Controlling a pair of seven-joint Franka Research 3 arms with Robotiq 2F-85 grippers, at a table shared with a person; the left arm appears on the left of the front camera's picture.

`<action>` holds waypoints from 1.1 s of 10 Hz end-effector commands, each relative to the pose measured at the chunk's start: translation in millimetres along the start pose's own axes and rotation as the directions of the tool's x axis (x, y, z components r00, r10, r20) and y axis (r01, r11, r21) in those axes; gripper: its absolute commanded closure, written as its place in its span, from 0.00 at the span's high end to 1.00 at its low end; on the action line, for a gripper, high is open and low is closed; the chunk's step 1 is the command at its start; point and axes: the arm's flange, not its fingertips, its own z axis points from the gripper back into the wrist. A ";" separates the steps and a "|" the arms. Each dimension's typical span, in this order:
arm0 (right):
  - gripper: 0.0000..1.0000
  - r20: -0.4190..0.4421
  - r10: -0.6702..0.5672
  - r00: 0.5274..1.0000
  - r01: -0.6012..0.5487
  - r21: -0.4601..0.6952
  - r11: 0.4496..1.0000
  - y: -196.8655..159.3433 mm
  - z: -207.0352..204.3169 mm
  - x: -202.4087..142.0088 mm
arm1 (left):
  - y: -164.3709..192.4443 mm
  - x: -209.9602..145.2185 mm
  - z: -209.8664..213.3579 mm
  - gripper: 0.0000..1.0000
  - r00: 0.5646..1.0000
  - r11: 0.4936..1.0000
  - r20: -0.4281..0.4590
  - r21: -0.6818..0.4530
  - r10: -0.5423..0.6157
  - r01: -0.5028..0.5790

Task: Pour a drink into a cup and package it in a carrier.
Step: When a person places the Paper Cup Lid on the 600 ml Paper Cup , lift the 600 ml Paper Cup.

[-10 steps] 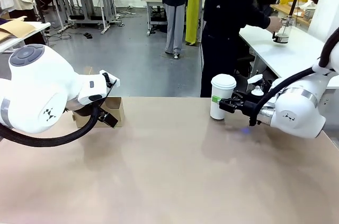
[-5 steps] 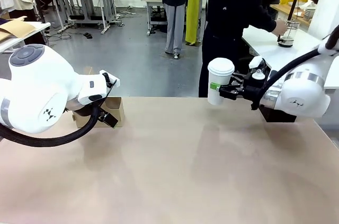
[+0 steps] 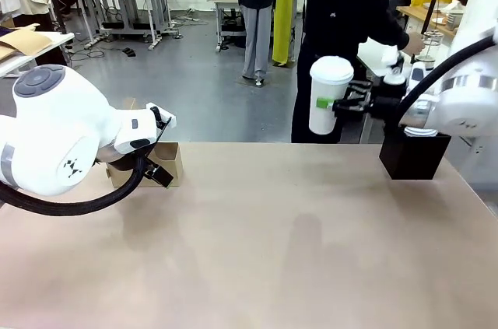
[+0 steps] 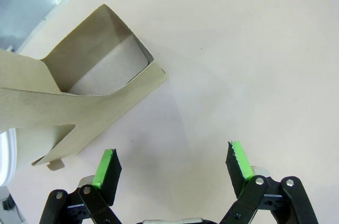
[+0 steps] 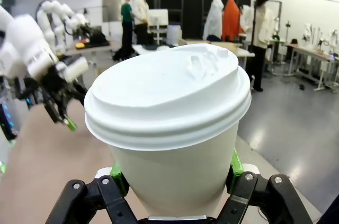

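Up off the beige tabletop comes the white paper cup, capped with a white plastic lid: 1 second ago it stood on the surface near the far edge, and now it hangs clear of it. My right gripper has carried it there and stays clamped on the cup's wall, with 1 green pad on each side. My left gripper has not shifted. Its 2 fingers stand wide apart with nothing between them, above the table and just beside the low brown cardboard drink carrier.

Progress, as I judge it: the lid is on, so the pouring looks finished, though the lid hides the inside and I cannot confirm any liquid. The cup is grasped and lifted. What is left is the crossing to the carrier, which sits well apart from the cup at the far left of the table. Then I must lower the cup into 1 of the carrier's holes and let go.

The cup is upright: long axis vertical, lid on top, base toward the table, with the raised sip spout on the side of the lid away from my wrist. A black cube-shaped box sits on the table below my right arm, off to the cup's right.
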 end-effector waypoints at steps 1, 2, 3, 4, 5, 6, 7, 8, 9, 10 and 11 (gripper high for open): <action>0.80 0.037 -0.063 0.997 0.061 0.042 0.997 -1.3 14.0 44.3 | 0.7 -0.4 0.2 1.00 1.000 1.000 0.001 -0.002 0.002 -0.002; 0.80 0.040 -0.081 0.996 0.079 0.049 0.996 -3.3 13.5 65.0 | 0.7 -0.4 0.2 1.00 1.000 1.000 0.001 -0.002 0.002 -0.002; 0.80 0.032 -0.102 0.994 0.100 0.053 0.994 -5.5 11.9 82.4 | 0.7 -0.4 0.2 1.00 1.000 1.000 0.001 -0.002 0.002 -0.002; 0.80 0.016 -0.121 0.992 0.120 0.054 0.991 -6.5 9.4 97.4 | 0.7 -0.4 0.2 1.00 1.000 1.000 0.001 -0.002 0.002 -0.002; 0.80 -0.015 -0.137 0.990 0.137 0.044 0.990 -9.7 4.6 110.0 | 0.7 -0.4 0.2 1.00 1.000 1.000 0.001 -0.002 0.002 -0.002; 0.80 -0.040 -0.145 0.989 0.146 0.035 0.989 -12.8 0.9 123.0 | 0.7 -0.4 0.2 1.00 1.000 1.000 0.001 -0.002 0.002 -0.002; 0.80 -0.064 -0.143 0.988 0.145 0.036 0.989 -105.6 -41.5 0.7 | 0.7 -0.4 0.2 1.00 1.000 1.000 0.001 -0.002 0.002 -0.002; 0.80 0.015 -0.116 0.993 0.115 0.040 0.993 -6.6 6.9 108.5 | 0.7 -0.4 0.2 1.00 1.000 1.000 0.001 -0.002 0.002 -0.002; 0.80 0.015 -0.116 0.993 0.115 0.040 0.993 -6.6 6.9 108.5 | 0.7 -0.4 0.2 1.00 1.000 1.000 0.001 -0.002 0.002 -0.002; 0.80 0.015 -0.116 0.993 0.115 0.040 0.993 -6.6 6.9 108.5 | 0.7 -0.4 0.2 1.00 1.000 1.000 0.001 -0.002 0.002 -0.002; 0.80 0.015 -0.116 0.993 0.115 0.040 0.993 -6.6 6.9 108.5 | 0.7 -0.4 0.2 1.00 1.000 1.000 0.001 -0.002 0.002 -0.002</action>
